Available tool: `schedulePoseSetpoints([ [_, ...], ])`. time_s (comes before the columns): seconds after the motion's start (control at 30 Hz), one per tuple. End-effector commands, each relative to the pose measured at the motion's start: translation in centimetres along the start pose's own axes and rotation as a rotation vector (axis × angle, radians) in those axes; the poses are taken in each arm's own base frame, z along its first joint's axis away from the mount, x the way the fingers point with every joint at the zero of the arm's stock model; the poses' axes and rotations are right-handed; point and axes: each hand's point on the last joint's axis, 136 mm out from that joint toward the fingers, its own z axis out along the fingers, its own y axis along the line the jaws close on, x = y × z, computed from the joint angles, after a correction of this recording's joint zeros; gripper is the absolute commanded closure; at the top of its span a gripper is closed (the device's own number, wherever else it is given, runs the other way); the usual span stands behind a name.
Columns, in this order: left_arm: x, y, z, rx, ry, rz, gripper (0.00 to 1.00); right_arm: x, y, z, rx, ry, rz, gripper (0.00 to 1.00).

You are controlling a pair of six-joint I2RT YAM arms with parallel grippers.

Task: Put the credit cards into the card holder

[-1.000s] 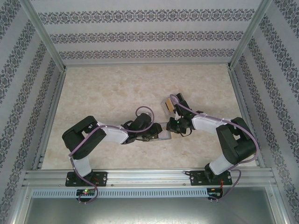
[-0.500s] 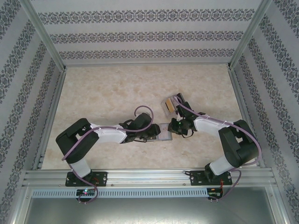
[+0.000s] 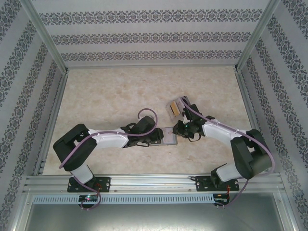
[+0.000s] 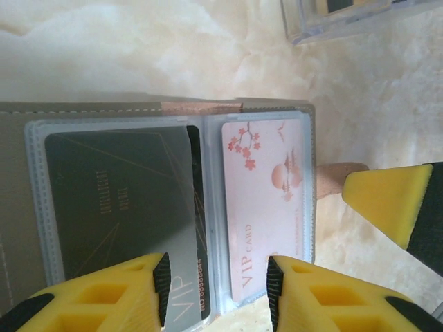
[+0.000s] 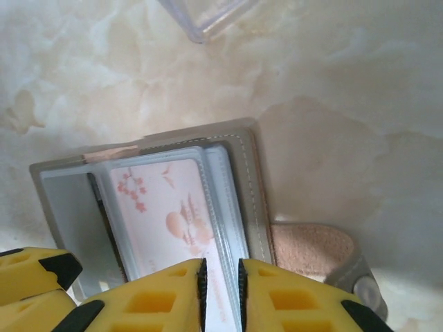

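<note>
Left wrist: card holder (image 4: 104, 108) open w/ pink card (image 4: 266, 207), dark card (image 4: 111, 200) inside.

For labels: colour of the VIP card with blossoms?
Pale pink VIP card, coppery print; best in left wrist view.

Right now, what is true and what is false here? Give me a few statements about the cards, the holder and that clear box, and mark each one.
1. The holder lies open on the table. True.
2. The pink card is tucked inside the holder. True.
3. The dark card lies loose on the table. False: it is tucked into the holder too, beside the pink card.
4. The clear box stands on the holder. False: it stands on the table, apart from the holder.
5. The left gripper and the right gripper are both at the holder. True.
</note>
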Motion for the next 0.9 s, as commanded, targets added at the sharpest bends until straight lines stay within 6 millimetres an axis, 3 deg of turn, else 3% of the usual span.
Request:
schedulePoseSetpoints([
  [0.0, -1.3, -0.5, -1.3, -0.004, -0.052, 0.043, 0.56, -1.1, 0.7, -1.5, 0.007, -0.050, -0.040, 0.78],
  [0.13, -2.1, -0.3, -2.1, -0.016, -0.084, 0.058, 0.54, -2.6, 0.8, -3.4, 0.042, -0.139, -0.101, 0.74],
  [0.33, -4.3, 0.2, -3.5, -0.016, -0.167, 0.048, 0.41, -5.8, 1.3, -5.8, 0.159, -0.220, -0.231, 0.65],
  [0.6, -7.2, 0.4, -3.7, 0.031, -0.170, 0.036, 0.27, -10.5, 1.5, -5.3, 0.432, -0.200, -0.405, 0.69],
  [0.87, -9.0, -0.3, -3.1, 0.081, -0.150, 0.013, 0.13, -13.0, 2.9, -3.1, 0.467, -0.137, -0.470, 0.67],
])
